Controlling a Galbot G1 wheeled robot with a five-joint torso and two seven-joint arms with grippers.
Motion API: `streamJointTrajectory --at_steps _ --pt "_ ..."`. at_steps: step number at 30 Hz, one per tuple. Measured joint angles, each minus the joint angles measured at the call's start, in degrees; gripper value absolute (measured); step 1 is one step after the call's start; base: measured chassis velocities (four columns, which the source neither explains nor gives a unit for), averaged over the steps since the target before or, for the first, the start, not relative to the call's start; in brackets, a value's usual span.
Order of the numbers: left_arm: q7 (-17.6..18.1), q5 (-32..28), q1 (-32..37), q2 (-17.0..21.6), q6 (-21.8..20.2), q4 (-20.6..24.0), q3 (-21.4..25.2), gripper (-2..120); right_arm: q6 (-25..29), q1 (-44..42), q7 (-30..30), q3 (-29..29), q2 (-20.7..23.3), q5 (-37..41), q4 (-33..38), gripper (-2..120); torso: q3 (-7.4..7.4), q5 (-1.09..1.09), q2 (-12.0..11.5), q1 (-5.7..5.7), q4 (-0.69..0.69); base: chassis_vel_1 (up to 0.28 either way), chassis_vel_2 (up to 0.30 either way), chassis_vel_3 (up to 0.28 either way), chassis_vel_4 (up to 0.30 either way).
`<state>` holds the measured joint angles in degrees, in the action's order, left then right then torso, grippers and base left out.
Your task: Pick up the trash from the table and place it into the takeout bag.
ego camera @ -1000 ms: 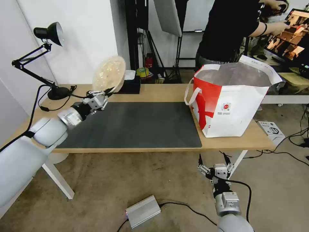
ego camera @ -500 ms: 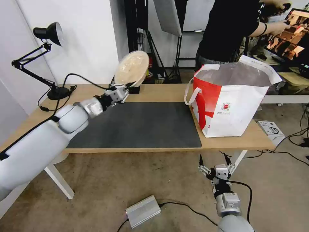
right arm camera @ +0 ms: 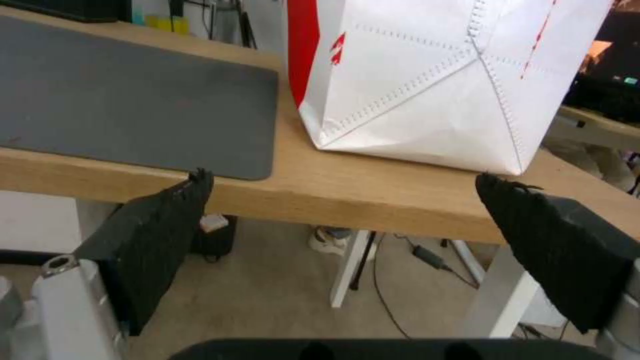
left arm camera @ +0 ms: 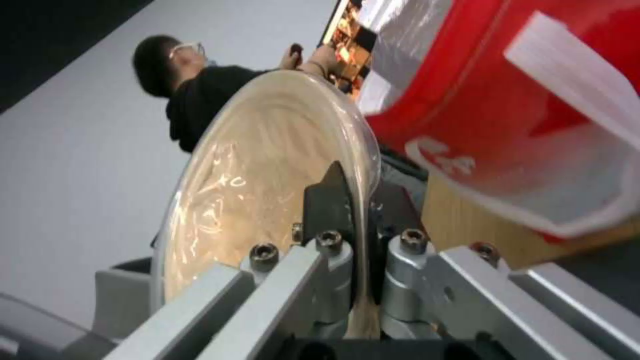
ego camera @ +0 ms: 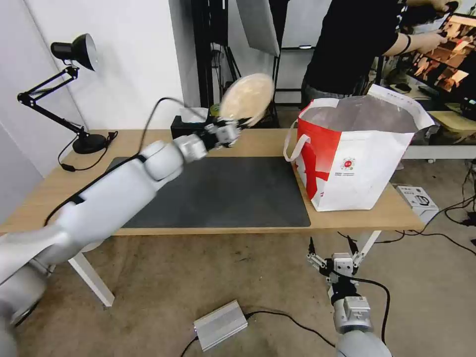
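Beige bowl (ego camera: pixel 246 98) rides up in the air above the far edge of the table (ego camera: pixel 258 143), standing nearly on its rim, with a clear film over its mouth. The left gripper (ego camera: pixel 229 130) has it pinched by the lower rim, one dark finger (left arm camera: pixel 328 200) on each side. The bowl hangs between the black tissue box (ego camera: pixel 186 126) and the takeout bag (ego camera: pixel 354 158), which stands open on the table's right end beside the grey mat (ego camera: pixel 218 193). The right gripper (ego camera: pixel 331 248) waits low in front of the table edge, its fingers spread wide and holding nothing.
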<state>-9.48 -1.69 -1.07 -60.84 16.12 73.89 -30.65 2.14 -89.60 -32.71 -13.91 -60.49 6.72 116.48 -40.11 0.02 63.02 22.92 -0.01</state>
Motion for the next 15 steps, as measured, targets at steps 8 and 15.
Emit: streamJointTrajectory --at_steps 8,15 --pt "0.1 1.1 -3.6 -3.5 -2.4 -1.6 -1.8 0 0.0 -0.3 0.0 -0.2 0.0 -0.1 -0.5 100 0.00 -0.01 0.0 0.00 0.02 0.000 0.000 0.000 0.000" --pt "0.2 2.3 -5.5 -7.3 -3.4 -3.6 -3.1 0 -0.2 -1.2 -0.1 -1.0 0.2 -0.2 -0.5 100 0.00 -0.02 0.0 0.00 0.01 0.000 0.000 0.000 0.000"
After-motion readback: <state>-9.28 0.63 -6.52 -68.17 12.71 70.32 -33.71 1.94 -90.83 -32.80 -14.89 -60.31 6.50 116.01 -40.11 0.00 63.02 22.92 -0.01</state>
